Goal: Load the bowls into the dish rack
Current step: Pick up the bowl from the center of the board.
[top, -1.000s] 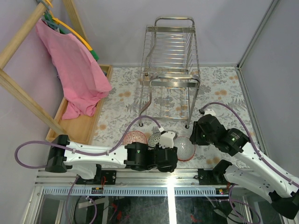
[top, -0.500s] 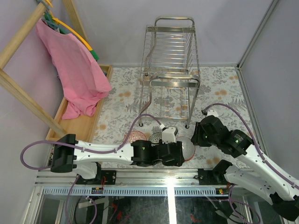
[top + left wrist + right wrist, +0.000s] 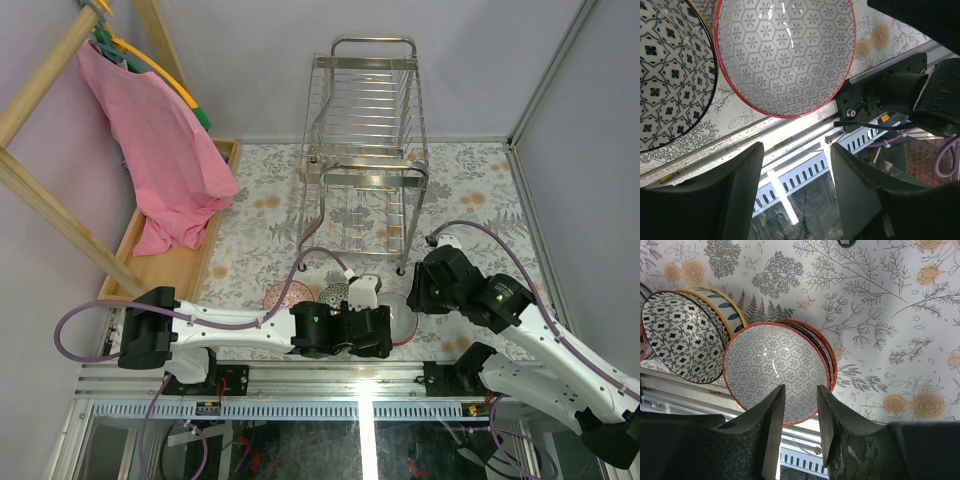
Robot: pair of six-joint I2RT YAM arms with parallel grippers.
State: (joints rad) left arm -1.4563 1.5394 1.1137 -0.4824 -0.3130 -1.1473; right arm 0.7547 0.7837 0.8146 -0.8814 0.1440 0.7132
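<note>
Closing the jaws of the left gripper [image 3: 796,150], still wider apart than a second ago, with nothing between them, above the slotted metal rail [image 3: 775,135] at the table's near edge, and carrying that arm further right along it. Holds the right gripper [image 3: 800,390] at a narrow gap, pinching nothing, poised over the red-rimmed ceramic bowl with a grey hexagon pattern [image 3: 765,365]. Reads as a reach under way rather than a grasp made, with no bowl lifted yet.

Leaves every bowl on the flowered tablecloth [image 3: 880,315] at the near edge, well apart from the tall chrome wire dish rack [image 3: 365,150] at the far side, where no bowl shows.

Counts two grippers, one rack and at least five bowls. Lists the hexagon one, a second red-rimmed bowl nested under it [image 3: 827,357], a black-rimmed bowl with blue-and-white tiling [image 3: 682,335] and a yellow-rimmed bowl with blue leaves [image 3: 727,302]. Adds a sliver of a fifth at the left edge of the right wrist view, too little to describe.
</note>
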